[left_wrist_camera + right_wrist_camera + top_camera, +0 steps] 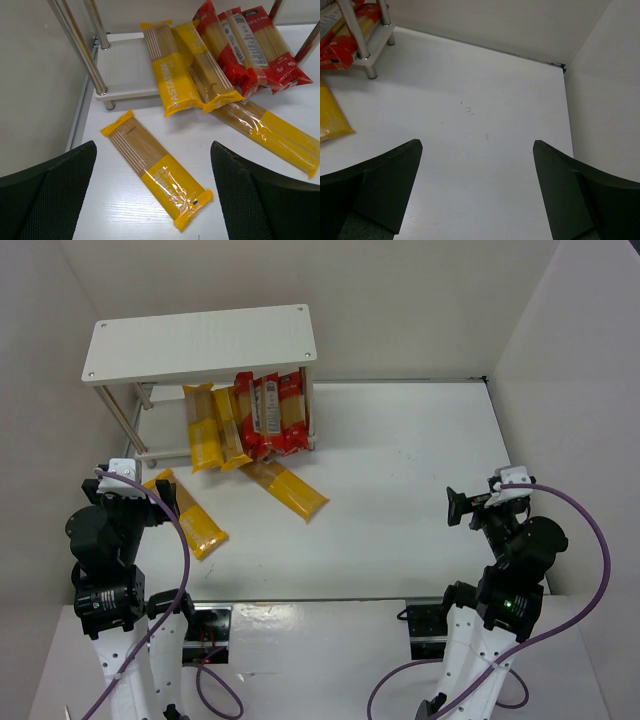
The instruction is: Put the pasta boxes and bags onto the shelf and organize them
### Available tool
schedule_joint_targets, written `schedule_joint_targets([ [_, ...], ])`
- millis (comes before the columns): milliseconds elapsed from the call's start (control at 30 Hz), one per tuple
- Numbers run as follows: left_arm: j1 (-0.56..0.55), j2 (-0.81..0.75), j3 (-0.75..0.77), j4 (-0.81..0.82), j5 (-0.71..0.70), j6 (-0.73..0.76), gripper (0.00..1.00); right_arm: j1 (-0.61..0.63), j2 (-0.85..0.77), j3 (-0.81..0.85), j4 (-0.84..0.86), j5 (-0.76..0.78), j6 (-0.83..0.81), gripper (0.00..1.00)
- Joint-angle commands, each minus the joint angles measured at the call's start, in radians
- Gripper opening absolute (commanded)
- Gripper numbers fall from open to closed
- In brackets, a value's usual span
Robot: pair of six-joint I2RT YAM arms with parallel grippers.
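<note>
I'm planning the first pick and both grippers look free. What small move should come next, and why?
Probably lower the open left gripper onto the yellow pack lying flat on the table just ahead of its fingers. That pack lies apart from the shelf with nothing resting on it, and the right gripper, also open, is far from any pack.

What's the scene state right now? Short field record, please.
shelf: white two-tier rack, top board bare
lower tier: two yellow spaghetti packs and red-edged spaghetti packs, slanting off its front edge
on white table: two more yellow packs lying flat, one at left, one nearer the middle
left hand: open, holding nothing
right hand: open, holding nothing
</note>
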Motion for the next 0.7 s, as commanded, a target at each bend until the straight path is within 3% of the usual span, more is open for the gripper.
schedule_joint_targets([
  [0, 0.007, -0.006, -0.001, 0.029, 0.019, 0.012, 1.00, -0.008, 0.009, 0.000, 0.039, 0.028, 0.016, 1.00],
  [433, 0.007, -0.006, -0.001, 0.029, 0.019, 0.012, 1.00, -0.008, 0.038, 0.010, 0.030, 0.028, -0.016, 1.00],
  [567, 0.007, 0.003, -0.001, 0.029, 0.019, 0.012, 1.00, -0.008, 0.188, 0.075, -0.037, -0.070, -0.094, 1.00],
  [667, 0.007, 0.003, -0.001, 0.029, 0.019, 0.012, 1.00, 0.079, 0.366, 0.144, -0.082, -0.078, -0.165, 1.00],
])
